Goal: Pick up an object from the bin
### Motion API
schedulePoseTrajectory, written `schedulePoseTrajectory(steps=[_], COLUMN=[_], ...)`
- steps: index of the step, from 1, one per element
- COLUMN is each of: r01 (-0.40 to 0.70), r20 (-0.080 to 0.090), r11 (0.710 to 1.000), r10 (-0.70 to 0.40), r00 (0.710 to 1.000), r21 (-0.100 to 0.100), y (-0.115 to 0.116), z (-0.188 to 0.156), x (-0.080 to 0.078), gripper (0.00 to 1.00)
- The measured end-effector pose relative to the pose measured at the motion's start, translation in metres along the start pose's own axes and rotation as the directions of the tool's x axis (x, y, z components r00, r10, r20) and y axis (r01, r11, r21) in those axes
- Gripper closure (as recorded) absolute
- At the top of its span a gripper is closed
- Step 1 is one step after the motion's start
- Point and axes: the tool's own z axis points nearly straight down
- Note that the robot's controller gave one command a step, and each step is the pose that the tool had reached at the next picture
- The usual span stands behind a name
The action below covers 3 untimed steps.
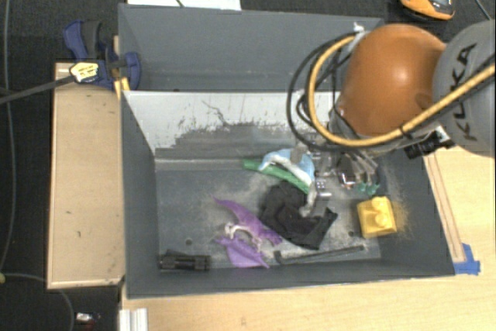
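The arm (457,89) reaches in from the right, its orange-covered wrist tipped down so the gripper (316,199) hangs at the upper right edge of a black crumpled piece (291,221). Whether the gripper is apart or together cannot be told. The piece lies right of the middle of the bin (194,124), between a purple scrap (242,235) and a yellow block (376,217), its long axis slanting from upper left to lower right.

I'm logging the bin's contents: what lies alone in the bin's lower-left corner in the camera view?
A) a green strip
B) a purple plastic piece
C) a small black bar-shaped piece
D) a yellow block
C: the small black bar-shaped piece lies by itself in that corner, while the yellow block sits far right and the purple plastic piece and green strip lie mid-bin.
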Motion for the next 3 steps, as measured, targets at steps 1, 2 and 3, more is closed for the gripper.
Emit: schedulePoseTrajectory(steps=[1,2,3], r01=[-0.202,-0.225,-0.299], r20=[0.001,0.014,-0.004], r11=[0.979,0.974,0.954], r10=[0.202,0.225,0.299], r00=[0.979,0.974,0.954], r21=[-0.001,-0.005,0.002], y=[-0.025,-0.017,-0.042], z=[0.121,0.077,0.124], x=[0.023,0.035,0.034], gripper=[0.00,0.00,0.00])
